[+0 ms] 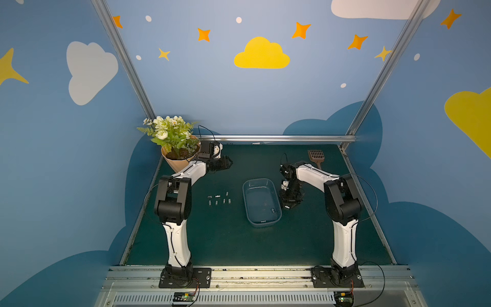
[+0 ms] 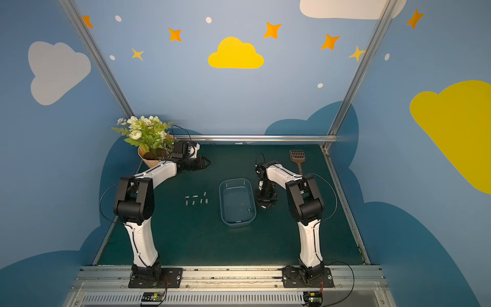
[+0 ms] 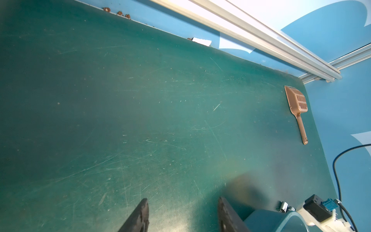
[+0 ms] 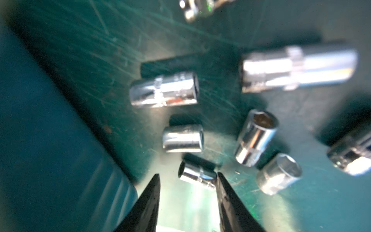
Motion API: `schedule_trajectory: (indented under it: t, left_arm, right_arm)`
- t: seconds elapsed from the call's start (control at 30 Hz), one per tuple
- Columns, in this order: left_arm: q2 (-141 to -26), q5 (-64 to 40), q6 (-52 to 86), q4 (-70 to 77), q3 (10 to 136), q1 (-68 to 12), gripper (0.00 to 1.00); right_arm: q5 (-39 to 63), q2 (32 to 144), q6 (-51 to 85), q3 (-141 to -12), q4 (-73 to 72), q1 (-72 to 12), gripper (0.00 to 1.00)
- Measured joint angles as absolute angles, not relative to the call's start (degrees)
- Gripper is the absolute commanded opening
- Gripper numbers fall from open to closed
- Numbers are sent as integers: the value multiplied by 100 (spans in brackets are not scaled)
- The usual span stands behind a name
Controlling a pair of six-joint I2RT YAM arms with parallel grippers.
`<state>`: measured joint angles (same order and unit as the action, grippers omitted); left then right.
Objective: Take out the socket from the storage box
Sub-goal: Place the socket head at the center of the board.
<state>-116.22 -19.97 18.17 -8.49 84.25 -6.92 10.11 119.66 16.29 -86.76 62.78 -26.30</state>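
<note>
The see-through bluish storage box [image 1: 259, 180] [image 2: 236, 180] stands mid-table. A small dark piece [image 1: 272, 210] lies inside it near its right wall; I cannot tell what it is. Several chrome sockets [image 1: 219, 199] lie on the mat left of the box. In both top views my right gripper [image 1: 288, 206] points down just right of the box. In the right wrist view the right gripper [image 4: 188, 174] is open, a small socket [image 4: 197, 174] lies on the mat against one fingertip, and the box wall [image 4: 50, 140] is beside it. My left gripper [image 1: 228, 162] [image 3: 183, 198] is open and empty at the back left.
A peach flowerpot [image 1: 176, 163] with white flowers stands at the back left, right behind the left arm. A brown slotted scoop [image 1: 316, 156] [image 3: 297, 104] lies at the back right. A metal rail [image 1: 279, 138] runs along the far edge of the green mat [image 1: 239, 244].
</note>
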Motion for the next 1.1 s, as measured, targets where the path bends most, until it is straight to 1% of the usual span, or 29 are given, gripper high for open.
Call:
schedule_trajectory:
  t: [0.33, 0.6, 0.9, 1.1]
  left_arm:
    - [-11618, -2018, 1815, -797, 8399, -727, 56]
    - [-11478, -2005, 1774, -753, 8340, -731, 56]
    - [-11290, -1992, 1706, -580, 8259, -755, 56]
    - [-11153, -1992, 1664, -548, 8062, -773, 56]
  right_arm:
    - [913, 11784, 1636, -8468, 6239, -2683, 53]
    - [714, 11467, 1643, -8460, 6259, -2720, 54]
    - [473, 11288, 1494, -9271, 6466, -2755, 54]
    - [368, 11268, 1406, -9408, 6488, -2930, 54]
